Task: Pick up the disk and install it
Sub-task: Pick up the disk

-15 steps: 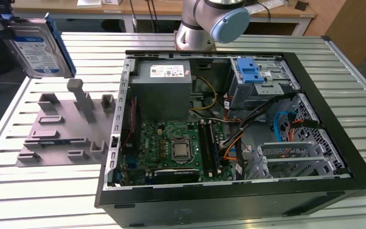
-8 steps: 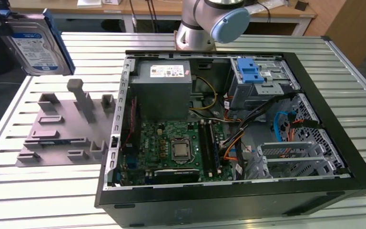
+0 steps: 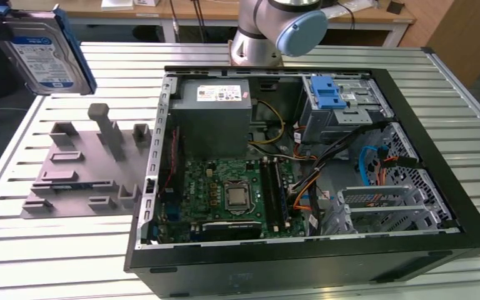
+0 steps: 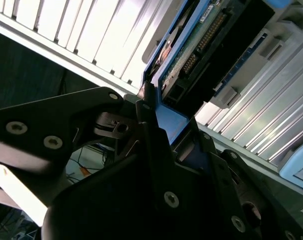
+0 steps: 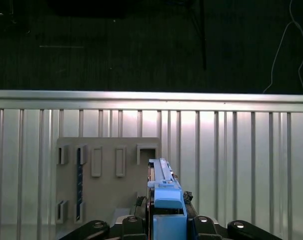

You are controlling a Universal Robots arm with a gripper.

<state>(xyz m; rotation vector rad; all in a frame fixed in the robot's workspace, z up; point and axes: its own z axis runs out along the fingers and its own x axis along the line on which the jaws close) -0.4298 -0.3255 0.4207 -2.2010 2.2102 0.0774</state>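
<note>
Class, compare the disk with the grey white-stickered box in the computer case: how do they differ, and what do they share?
The disk is held up in the pincer outside the case; the box sits inside it. The disk is a thin slab on edge; the box is bulky. The disk has a blue frame; the box is plain grey. Both are rectangular and labelled.

The disk [image 3: 44,59] I hold is near the top left corner of the exterior view, and my arm [image 3: 277,28] is cut there. The computer case [image 3: 307,265] loses its near wall at the bottom edge. In the first wrist view the disk stands edge-on, label hidden, lower end cut off. In the second wrist view my gripper [image 4: 170,127] covers the disk's near end, and my fingers [image 4: 147,117] merge into dark linkage
</note>
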